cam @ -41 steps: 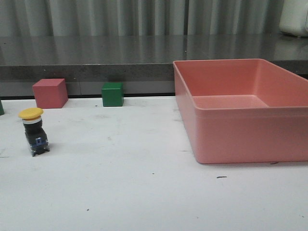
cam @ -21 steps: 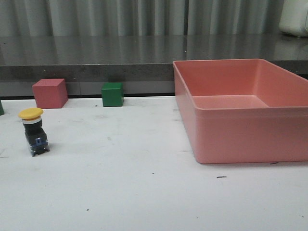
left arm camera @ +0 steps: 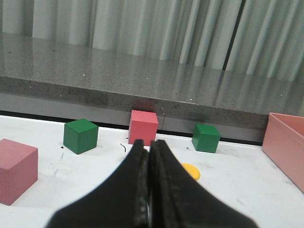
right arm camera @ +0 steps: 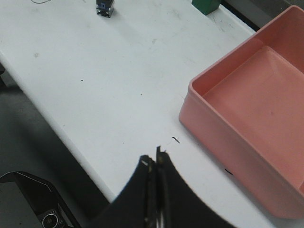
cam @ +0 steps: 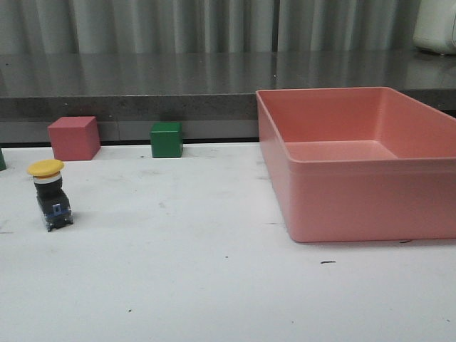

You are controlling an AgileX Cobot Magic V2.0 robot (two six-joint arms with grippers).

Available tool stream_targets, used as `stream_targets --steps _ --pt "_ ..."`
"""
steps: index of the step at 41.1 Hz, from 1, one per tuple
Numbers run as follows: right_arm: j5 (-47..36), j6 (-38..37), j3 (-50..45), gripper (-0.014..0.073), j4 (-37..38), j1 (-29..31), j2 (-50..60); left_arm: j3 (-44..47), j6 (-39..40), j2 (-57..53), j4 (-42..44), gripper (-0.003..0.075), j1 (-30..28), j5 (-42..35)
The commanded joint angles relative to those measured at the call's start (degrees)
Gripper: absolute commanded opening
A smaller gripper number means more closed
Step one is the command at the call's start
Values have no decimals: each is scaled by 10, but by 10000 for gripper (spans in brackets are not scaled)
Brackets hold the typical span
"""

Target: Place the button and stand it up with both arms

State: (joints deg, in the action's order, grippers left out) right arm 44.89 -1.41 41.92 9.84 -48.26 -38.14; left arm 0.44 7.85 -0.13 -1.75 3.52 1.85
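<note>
The button (cam: 50, 194) stands upright on the white table at the left, yellow cap on top, black body below. Its yellow cap (left arm camera: 191, 170) shows just past my left gripper (left arm camera: 148, 143), which is shut and empty, the body hidden behind the fingers. In the right wrist view the button's body (right arm camera: 105, 7) is far off at the frame's edge. My right gripper (right arm camera: 154, 158) is shut and empty above the table's front edge. Neither gripper shows in the front view.
A large pink bin (cam: 360, 160) stands at the right, also in the right wrist view (right arm camera: 247, 109). A pink cube (cam: 73, 137) and a green cube (cam: 167, 139) sit at the back. The left wrist view shows another green cube (left arm camera: 80, 136) and a pink cube (left arm camera: 16, 168).
</note>
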Motion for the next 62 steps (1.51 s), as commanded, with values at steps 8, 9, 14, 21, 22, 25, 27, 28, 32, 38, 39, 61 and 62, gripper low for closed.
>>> stream_targets --steps 8,9,14,21,22,25,27,28,32,38,39,61,62 --pt "-33 3 15 -68 7 3 1 9 2 -14 -2 -20 0 -48" --pt "-35 3 15 -68 7 3 1 9 2 -14 -2 -20 0 -48" --pt "-39 3 -7 -68 9 22 29 9 2 -14 -2 -20 0 -48" --pt "-143 3 -108 -68 -71 153 133 9 2 -13 -2 -20 0 -48" --pt "-163 3 -129 -68 -78 176 161 9 2 -13 -2 -20 0 -48" --pt "-227 3 -204 -68 -79 247 231 9 2 -13 -2 -20 0 -48" --pt "-264 3 -242 -68 -82 279 264 9 2 -13 -2 -20 0 -48" --pt "-281 3 -257 -68 -89 296 281 9 2 -13 -2 -20 0 -48" --pt "-359 3 -330 -68 -113 352 332 9 2 -13 -2 -20 0 -48" --pt "-439 3 -410 -68 -118 406 385 9 2 -13 -2 -20 0 -48" --pt "-449 3 -418 -68 -118 413 390 9 2 -13 -2 -20 0 -48" --pt "-471 3 -433 -68 -118 432 398 9 2 -13 -2 -20 0 -48" --pt "-471 3 -433 -68 -118 432 398 9 2 -13 -2 -20 0 -48"
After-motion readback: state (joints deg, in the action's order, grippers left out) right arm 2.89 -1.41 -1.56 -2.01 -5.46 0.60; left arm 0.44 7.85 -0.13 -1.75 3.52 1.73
